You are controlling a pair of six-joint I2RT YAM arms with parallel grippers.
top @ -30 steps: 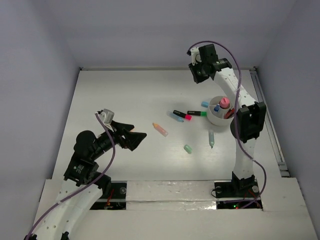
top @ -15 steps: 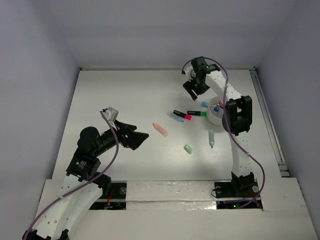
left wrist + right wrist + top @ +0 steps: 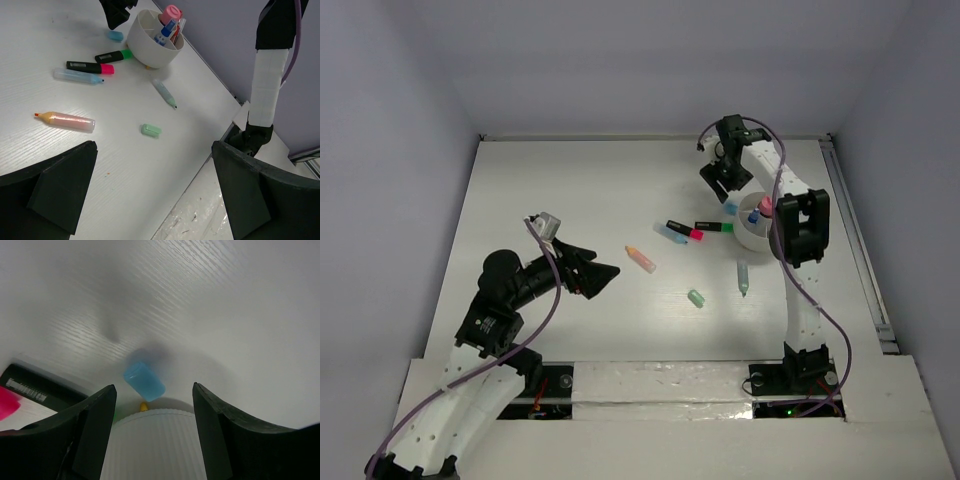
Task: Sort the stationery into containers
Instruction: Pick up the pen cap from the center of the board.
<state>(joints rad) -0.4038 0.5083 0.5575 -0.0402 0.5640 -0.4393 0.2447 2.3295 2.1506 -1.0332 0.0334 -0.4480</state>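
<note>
Few in cup: pink-capped bottle.
Seven loose, mid-frame: markers, erasers.
Left gripper: spread, empty.
Right gripper: spread over blue eraser.

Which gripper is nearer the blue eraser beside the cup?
Right. The right gripper hangs open just above the blue eraser; the left gripper sits well across the table, nearer the orange marker.

No legible text anywhere. The black marker with the green cap carries a white printed strip, barcode-like, too small to read.
</note>
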